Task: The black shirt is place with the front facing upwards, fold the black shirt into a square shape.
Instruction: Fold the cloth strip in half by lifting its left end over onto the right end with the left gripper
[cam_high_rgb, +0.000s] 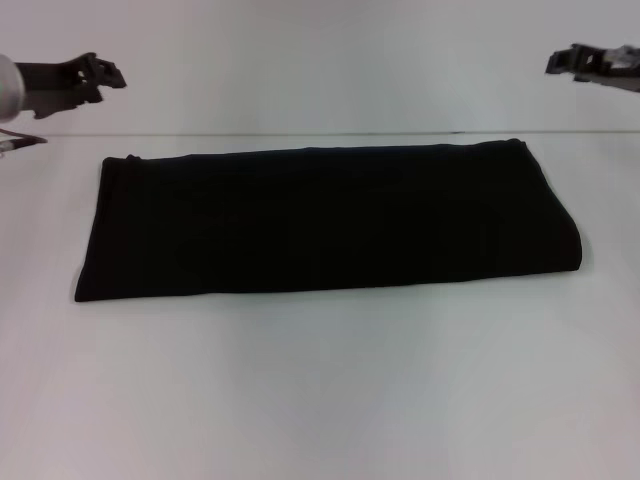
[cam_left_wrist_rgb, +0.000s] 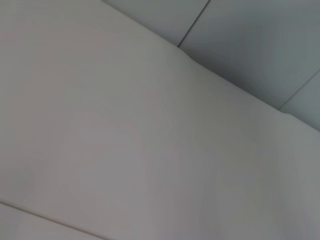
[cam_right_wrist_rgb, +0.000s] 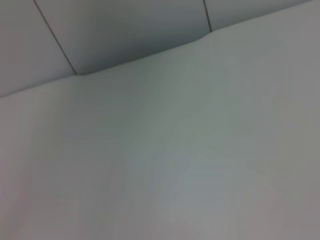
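The black shirt (cam_high_rgb: 325, 220) lies on the white table (cam_high_rgb: 320, 390) in the head view, folded into a long flat band that runs from left to right. No lettering shows on its upper face. My left gripper (cam_high_rgb: 105, 75) hangs raised at the far left, above and behind the shirt's left end. At the far right my right gripper (cam_high_rgb: 565, 62) is also raised, well off the cloth. Neither touches the shirt. Both wrist views show only white table surface and wall.
The table's far edge (cam_high_rgb: 300, 134) runs just behind the shirt. Bare white tabletop stretches in front of the shirt toward me.
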